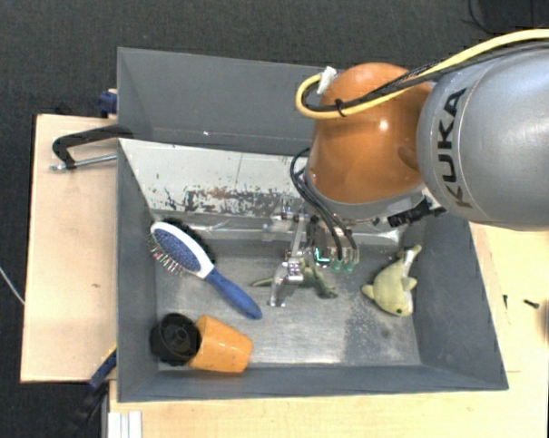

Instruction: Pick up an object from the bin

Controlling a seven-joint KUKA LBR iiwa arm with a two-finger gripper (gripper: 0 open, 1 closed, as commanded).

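My gripper hangs low over the middle of the bin, open, its tips close to the floor. A small dark green thing lies on the floor right under it, between the fingers and partly hidden by them; its shape is hard to make out. A pale yellow-green plush fish lies just to the right of the gripper, apart from it. A blue hairbrush with a white-rimmed blue bristle pad lies to the left, its handle pointing toward the gripper.
An orange cone-shaped thing with a black end lies at the bin's front left. The arm's orange cover hides the back middle of the bin. Bare floor lies in front of the gripper.
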